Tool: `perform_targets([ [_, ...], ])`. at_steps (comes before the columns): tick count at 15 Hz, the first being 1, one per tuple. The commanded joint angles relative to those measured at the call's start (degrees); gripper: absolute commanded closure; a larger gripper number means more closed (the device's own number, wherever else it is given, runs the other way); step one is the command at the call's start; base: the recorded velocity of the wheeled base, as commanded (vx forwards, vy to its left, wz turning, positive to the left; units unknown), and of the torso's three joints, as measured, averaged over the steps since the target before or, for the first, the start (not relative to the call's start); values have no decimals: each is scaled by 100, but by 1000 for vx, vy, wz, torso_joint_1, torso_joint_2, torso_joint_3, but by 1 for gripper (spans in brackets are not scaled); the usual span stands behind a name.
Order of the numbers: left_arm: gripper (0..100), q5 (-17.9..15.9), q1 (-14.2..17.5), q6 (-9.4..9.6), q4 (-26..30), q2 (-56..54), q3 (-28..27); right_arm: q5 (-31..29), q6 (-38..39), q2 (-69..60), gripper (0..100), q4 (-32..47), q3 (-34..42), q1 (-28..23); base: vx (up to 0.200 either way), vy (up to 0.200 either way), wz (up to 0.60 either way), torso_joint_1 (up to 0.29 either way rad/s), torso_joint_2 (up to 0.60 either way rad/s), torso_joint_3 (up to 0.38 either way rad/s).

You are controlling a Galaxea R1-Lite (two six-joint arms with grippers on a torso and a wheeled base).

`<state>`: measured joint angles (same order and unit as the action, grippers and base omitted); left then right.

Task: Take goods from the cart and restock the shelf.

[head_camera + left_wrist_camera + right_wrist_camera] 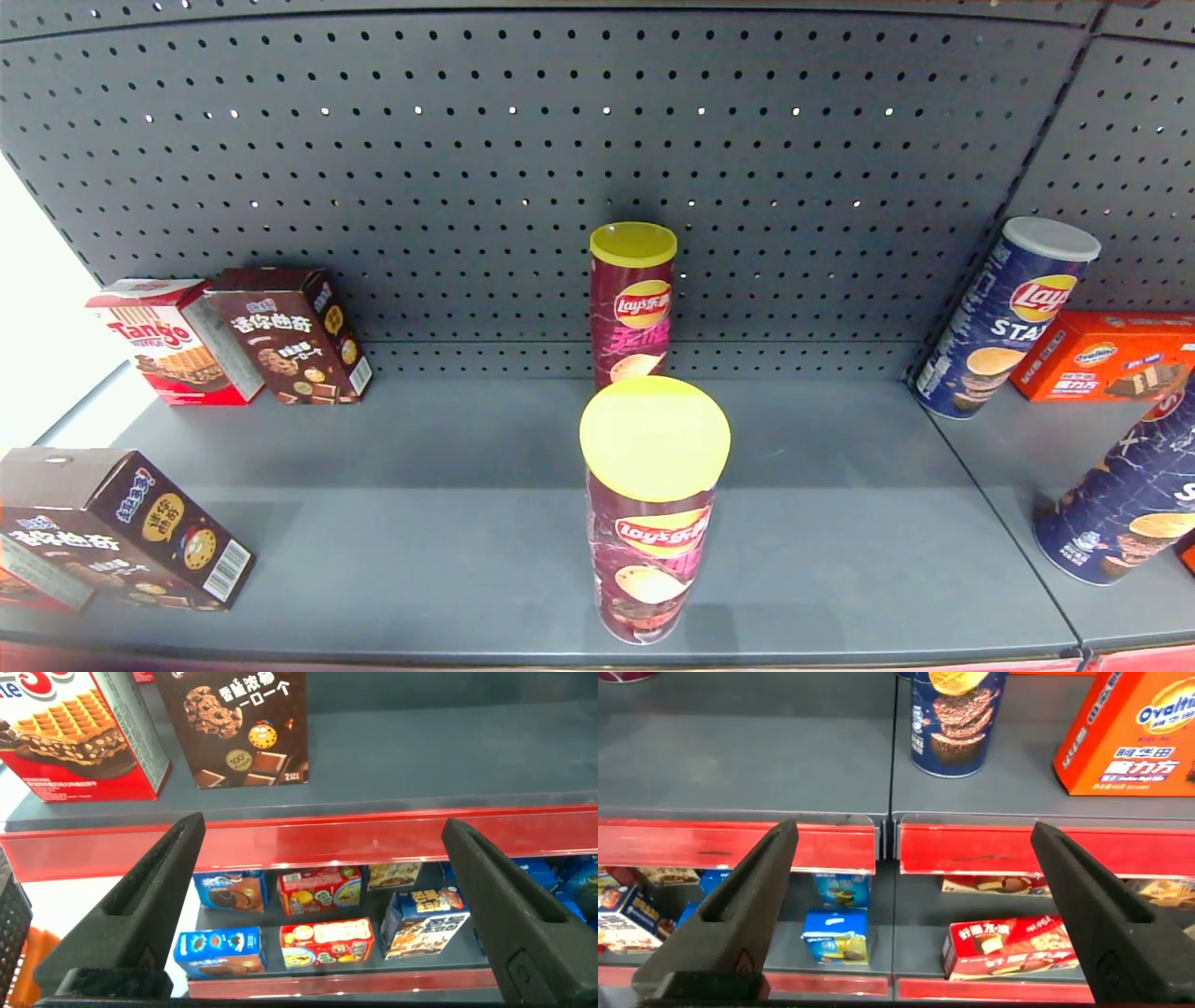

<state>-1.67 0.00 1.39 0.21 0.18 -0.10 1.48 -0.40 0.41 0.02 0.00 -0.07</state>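
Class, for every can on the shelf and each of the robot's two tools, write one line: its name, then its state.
Front purple can, upright, yellow lid on.
Back purple can, upright, yellow lid on.
Far blue can, standing, grey lid on.
Near blue can, standing, top cut off by the picture edge.
Left tool, open, empty.
Right tool, open, empty.

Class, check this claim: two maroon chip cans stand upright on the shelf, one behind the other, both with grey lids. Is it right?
Not quite: the lids are yellow, not grey. The head view shows the front chip can and the rear chip can upright on the shelf, one behind the other.
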Motion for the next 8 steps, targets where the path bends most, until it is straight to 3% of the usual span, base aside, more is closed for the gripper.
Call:
perform_targets([
  [1, 0, 0, 0, 10, -3, 8, 1, 2, -4, -33, 0, -2, 0, -10, 0, 0, 0, 0, 0, 0],
  [7, 0, 9, 0, 2, -12, 8, 1, 19, -13, -33, 0, -2, 0, -1, 0, 0, 0, 0, 0, 0],
  [8, 0, 0, 0, 28, -3, 8, 1, 11, -13, -33, 0, -2, -9, -1, 0, 200, 0, -2, -2, 2],
])
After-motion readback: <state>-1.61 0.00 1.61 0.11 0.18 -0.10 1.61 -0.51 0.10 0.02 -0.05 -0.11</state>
